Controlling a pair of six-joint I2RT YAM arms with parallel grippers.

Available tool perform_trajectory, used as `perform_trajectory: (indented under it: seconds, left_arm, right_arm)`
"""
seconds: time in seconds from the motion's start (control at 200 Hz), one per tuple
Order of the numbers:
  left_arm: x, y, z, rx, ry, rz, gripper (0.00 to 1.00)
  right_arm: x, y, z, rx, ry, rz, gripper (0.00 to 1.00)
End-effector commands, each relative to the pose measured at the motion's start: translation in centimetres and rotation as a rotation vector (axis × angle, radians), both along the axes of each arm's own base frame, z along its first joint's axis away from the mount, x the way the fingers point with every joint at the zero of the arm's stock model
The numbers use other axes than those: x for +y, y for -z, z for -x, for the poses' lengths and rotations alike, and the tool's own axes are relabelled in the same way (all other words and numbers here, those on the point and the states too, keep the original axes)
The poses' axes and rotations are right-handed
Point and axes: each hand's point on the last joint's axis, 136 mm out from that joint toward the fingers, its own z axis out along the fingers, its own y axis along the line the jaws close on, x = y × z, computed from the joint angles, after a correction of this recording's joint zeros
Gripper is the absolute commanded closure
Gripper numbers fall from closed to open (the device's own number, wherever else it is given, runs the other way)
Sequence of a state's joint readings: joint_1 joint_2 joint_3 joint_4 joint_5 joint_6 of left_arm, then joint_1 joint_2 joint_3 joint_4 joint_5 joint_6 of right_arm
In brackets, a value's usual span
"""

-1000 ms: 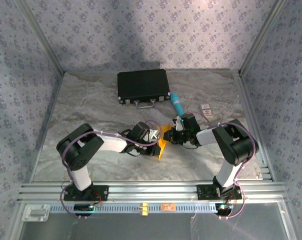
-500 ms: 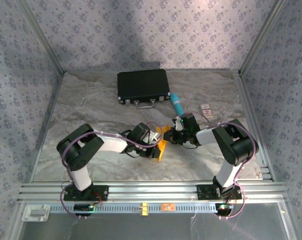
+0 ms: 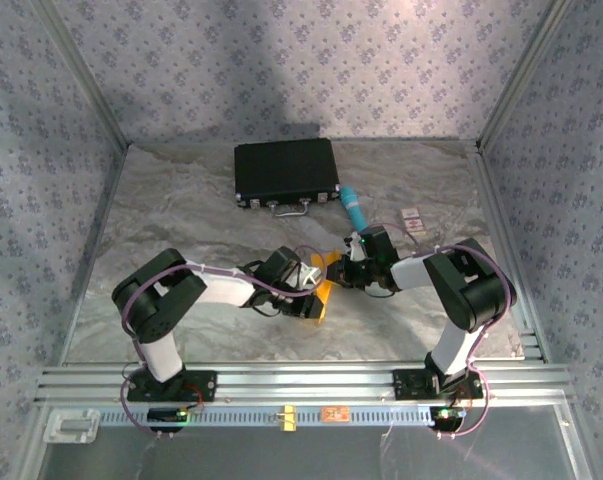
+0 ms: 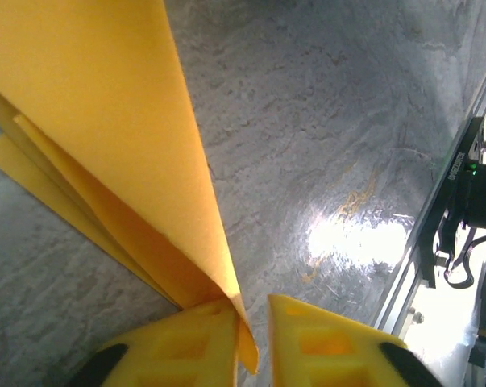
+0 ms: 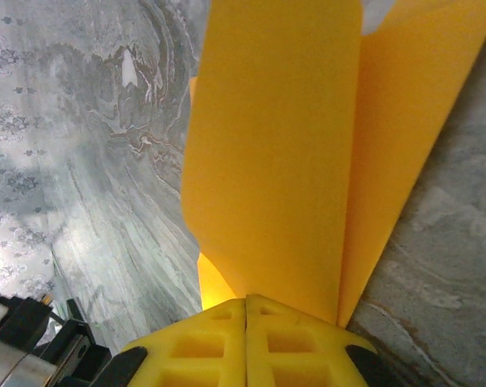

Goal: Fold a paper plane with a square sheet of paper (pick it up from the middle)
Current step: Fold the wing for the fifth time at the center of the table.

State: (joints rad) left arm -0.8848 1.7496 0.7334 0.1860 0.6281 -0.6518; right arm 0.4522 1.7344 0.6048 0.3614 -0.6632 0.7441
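The orange-yellow square sheet of paper, folded into layers, stands on edge mid-table between the two grippers. My left gripper is at its near end. In the left wrist view the jaws stand a little apart, and a folded corner of the paper rests against the left finger. My right gripper is shut on the paper's far end. In the right wrist view its gripper has both pads pressed together with the paper rising from them. No finished paper plane is in view.
A black case lies at the back of the table. A teal tube and a small card are right of it. An aluminium rail runs along the near edge, and patterned walls close in the sides.
My left jaws have parted from shut to a narrow gap, loosening their hold on the paper. The right gripper stays clamped, and both arms have barely moved.
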Motion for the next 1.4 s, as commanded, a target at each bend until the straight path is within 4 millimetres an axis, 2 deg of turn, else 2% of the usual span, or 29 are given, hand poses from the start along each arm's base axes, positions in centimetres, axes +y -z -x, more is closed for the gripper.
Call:
perform_trajectory:
  seconds: [0.0, 0.095, 0.265, 0.445, 0.66, 0.73, 0.835, 1.019, 1.284, 1.394]
  left_arm:
    - [1.5, 0.3, 1.7, 0.017, 0.008, -0.044, 0.71]
    - [2.2, -0.7, 0.9, -0.044, -0.044, -0.044, 0.64]
    - [3.4, -3.5, -1.1, -0.152, -0.15, -0.016, 0.63]
    - [3.3, -6.1, -3.4, -0.178, -0.201, 0.041, 0.71]
    - [0.3, -7.5, -5.0, -0.129, -0.173, 0.094, 0.87]
    - [-0.8, -7.5, -5.5, -0.097, -0.166, 0.111, 0.93]
    - [-1.9, -6.4, -5.5, -0.042, -0.139, 0.103, 0.98]
    - [-2.1, -4.3, -5.2, 0.014, -0.131, 0.061, 0.99]
    - [-3.0, -3.3, -4.3, 0.034, -0.095, 0.047, 0.96]
    - [-2.7, -2.1, -4.0, 0.036, -0.079, -0.006, 0.95]
  right_arm:
    - [-2.6, 5.2, 2.3, 0.14, 0.063, 0.188, 0.93]
    - [-2.5, 5.2, 2.3, 0.142, 0.075, 0.186, 0.93]
    - [-2.8, 4.8, 2.1, 0.146, 0.133, 0.181, 0.93]
    - [-3.5, 4.6, 2.2, 0.147, 0.216, 0.195, 0.93]
    - [-3.7, 4.1, 2.2, 0.137, 0.255, 0.203, 0.94]
    - [-3.6, 4.2, 2.3, 0.143, 0.251, 0.205, 0.94]
    - [-3.6, 4.3, 2.3, 0.144, 0.254, 0.206, 0.94]
    - [-3.6, 4.3, 2.3, 0.147, 0.248, 0.205, 0.93]
    - [-3.6, 4.5, 2.4, 0.152, 0.245, 0.211, 0.93]
    - [-3.7, 4.5, 2.4, 0.151, 0.246, 0.212, 0.93]
